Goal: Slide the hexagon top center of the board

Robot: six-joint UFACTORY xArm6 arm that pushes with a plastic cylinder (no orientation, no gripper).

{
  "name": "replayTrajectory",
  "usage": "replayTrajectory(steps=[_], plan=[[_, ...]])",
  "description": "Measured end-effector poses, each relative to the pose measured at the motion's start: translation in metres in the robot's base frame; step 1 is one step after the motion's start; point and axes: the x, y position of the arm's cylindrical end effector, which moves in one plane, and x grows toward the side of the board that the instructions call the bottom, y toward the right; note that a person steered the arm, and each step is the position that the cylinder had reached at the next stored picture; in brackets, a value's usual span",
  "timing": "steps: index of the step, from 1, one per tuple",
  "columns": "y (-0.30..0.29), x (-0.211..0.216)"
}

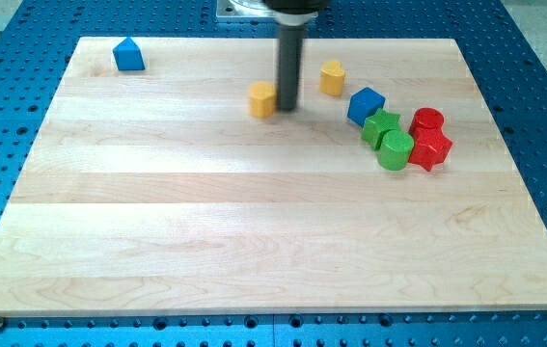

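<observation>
A yellow hexagon block [262,98] lies near the top centre of the wooden board [254,231]. My tip [287,106] stands right against the hexagon's right side, touching or nearly touching it. The dark rod rises from there to the view's top edge. A second yellow block [331,77], of a rounded shape, lies to the right of the rod, apart from it.
A blue house-shaped block [128,55] sits at the top left. On the right lies a cluster: a blue cube [366,104], a green star-like block [381,125], a green cylinder [395,150], a red cylinder [427,121] and a red star-like block [430,149].
</observation>
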Motion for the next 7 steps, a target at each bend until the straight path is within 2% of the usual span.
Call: replayTrajectory(steps=[1,2,3,4,5,6,7], plan=[[0.006,0.070],[-0.056,0.056],[-0.063,0.004],[-0.024,-0.052],[-0.038,-0.012],[-0.006,0.024],[0.023,-0.016]])
